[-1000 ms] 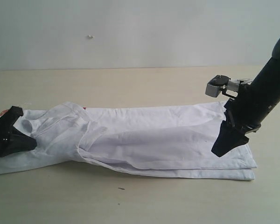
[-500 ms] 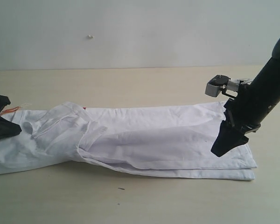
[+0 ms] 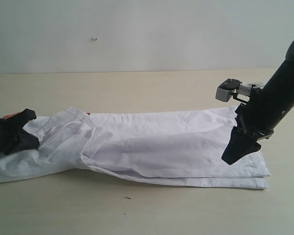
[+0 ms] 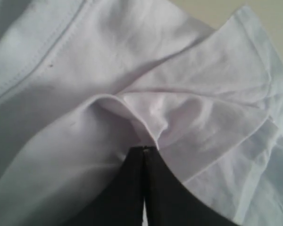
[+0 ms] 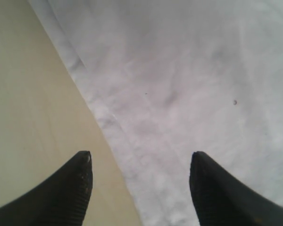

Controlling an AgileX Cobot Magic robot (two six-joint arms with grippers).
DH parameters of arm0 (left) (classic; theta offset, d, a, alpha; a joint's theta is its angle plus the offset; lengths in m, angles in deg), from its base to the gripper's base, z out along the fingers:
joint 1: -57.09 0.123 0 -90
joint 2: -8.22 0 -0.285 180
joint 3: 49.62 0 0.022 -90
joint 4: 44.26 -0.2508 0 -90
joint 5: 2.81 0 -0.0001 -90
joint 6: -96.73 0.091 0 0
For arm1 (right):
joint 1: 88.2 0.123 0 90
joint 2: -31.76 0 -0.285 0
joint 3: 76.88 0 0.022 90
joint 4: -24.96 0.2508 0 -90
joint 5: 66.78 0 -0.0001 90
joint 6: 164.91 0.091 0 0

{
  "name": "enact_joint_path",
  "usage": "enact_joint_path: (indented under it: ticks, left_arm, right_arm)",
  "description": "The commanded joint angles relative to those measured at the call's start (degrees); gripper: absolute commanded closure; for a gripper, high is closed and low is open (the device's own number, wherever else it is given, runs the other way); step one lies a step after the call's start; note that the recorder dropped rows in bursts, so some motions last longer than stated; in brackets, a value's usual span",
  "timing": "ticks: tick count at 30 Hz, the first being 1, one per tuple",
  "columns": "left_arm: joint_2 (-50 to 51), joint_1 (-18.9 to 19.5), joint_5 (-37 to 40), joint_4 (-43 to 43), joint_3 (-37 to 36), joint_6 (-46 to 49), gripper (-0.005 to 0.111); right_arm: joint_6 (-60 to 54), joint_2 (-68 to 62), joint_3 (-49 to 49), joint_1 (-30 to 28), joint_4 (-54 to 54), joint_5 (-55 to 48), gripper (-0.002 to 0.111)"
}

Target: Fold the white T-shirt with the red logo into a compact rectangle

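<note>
Beige table top (image 3: 152, 210), plain pale wall (image 3: 147, 34) behind it. The white T-shirt (image 3: 161, 147) lies across the table as a long folded strip, with the flat hem end at right and the rumpled neck end at left. The right gripper (image 5: 140, 162) hangs over the hem corner with its jaws well apart and nothing between them; that arm is unmoved over the last second. The left gripper (image 4: 145, 150) is closed tight, pinching a puckered fold at the neck end; half a second ago it sat farther left, at the view's edge.
</note>
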Motion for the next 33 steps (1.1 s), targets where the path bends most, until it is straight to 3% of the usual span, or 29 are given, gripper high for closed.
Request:
enact_joint_path:
  ticks: [1,3,5,10,11,18,22,26,33]
  left_arm:
    - [0.0,-0.4,1.8,-0.2,0.4,1.3,0.107]
    - [0.0,-0.4,5.4,-0.5,1.0,2.5,0.106]
    - [0.0,-0.4,7.6,-2.5,1.3,3.9,0.098]
    - [0.0,-0.1,10.3,-7.8,1.4,2.7,0.044]
    - [0.0,0.1,10.6,-8.4,1.4,1.9,0.039]
    - [0.0,1.5,14.0,-10.4,1.4,-1.1,0.058]
    - [-1.4,2.6,15.8,-13.8,1.4,-4.3,0.056]
    - [-2.2,4.2,15.1,-22.8,2.2,-11.5,0.053]
    - [-1.8,4.6,10.9,-18.9,2.3,-11.3,0.046]
  right_arm:
    - [-0.9,0.0,0.0,-0.3,0.3,0.8,0.049]
    - [-0.9,0.0,0.0,-0.3,0.3,0.8,0.049]
    - [-0.9,0.0,0.0,-0.3,0.3,0.4,0.049]
    - [-0.8,0.0,0.0,-0.3,0.3,-0.3,0.049]
    - [-0.8,0.0,0.0,-0.3,0.3,-0.4,0.049]
    - [-0.7,0.0,0.0,-0.3,0.3,-0.5,0.049]
    - [-0.7,0.0,0.0,-0.3,0.3,-0.5,0.049]
    - [-0.6,0.0,0.0,-0.3,0.3,-0.6,0.049]
    - [-0.6,0.0,0.0,-0.3,0.4,-0.9,0.049]
